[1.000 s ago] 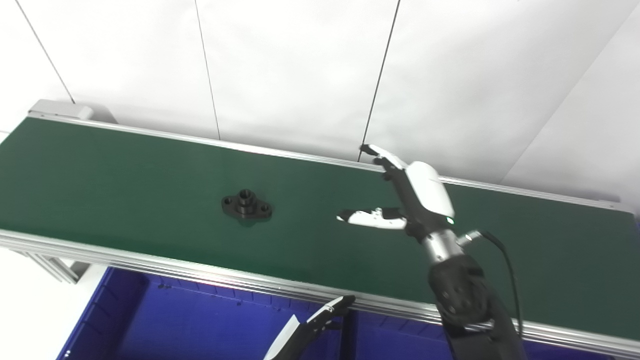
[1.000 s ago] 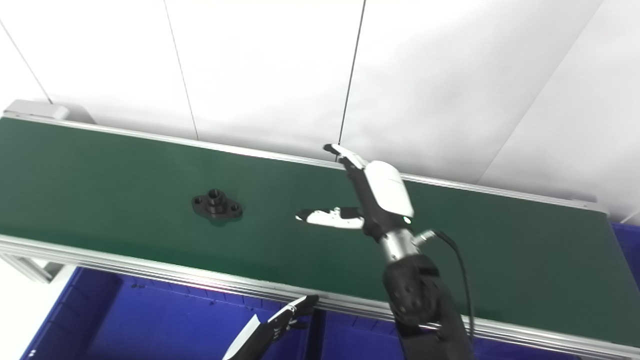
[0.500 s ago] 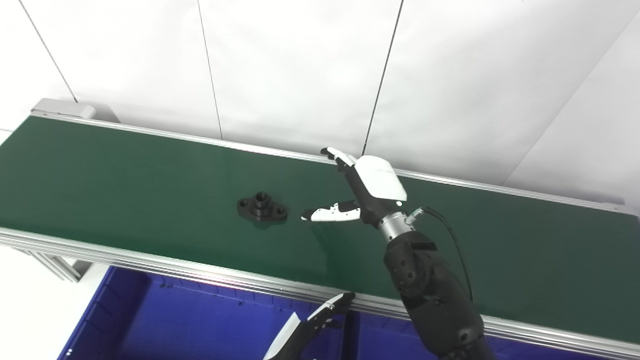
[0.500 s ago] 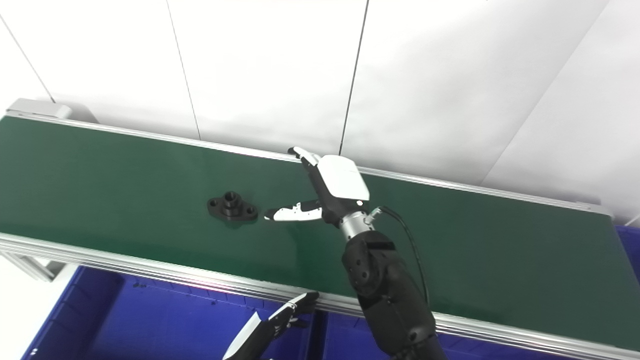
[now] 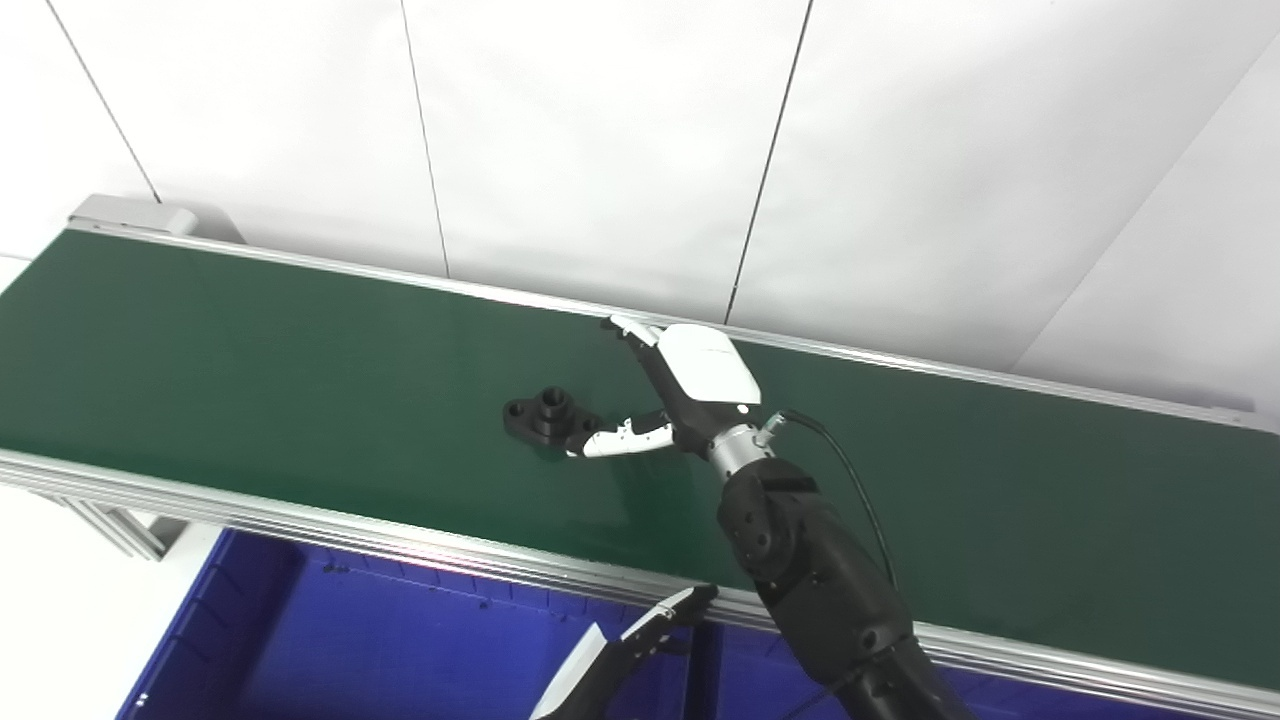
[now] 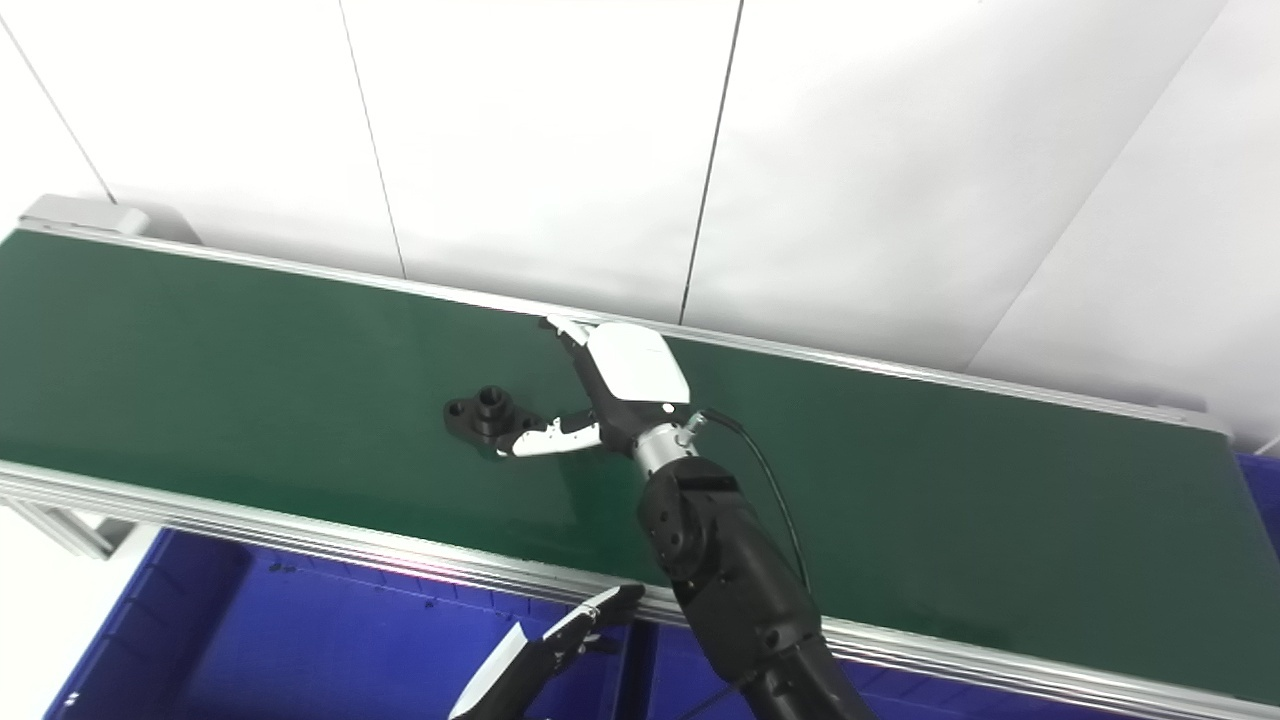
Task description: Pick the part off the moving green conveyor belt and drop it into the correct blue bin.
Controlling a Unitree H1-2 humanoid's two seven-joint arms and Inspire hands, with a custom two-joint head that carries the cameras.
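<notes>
White panelled wall behind; long dark green conveyor belt with aluminium rails. Nearest: blue plastic bin, left robot hand above it, grip state indiscernible. Beyond, mid-belt: right robot hand spread, thumb tip at black metal flanged part.

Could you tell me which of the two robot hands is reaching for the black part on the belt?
The right robot hand, open beside the black part; the left robot hand is low over the blue bin.
</notes>
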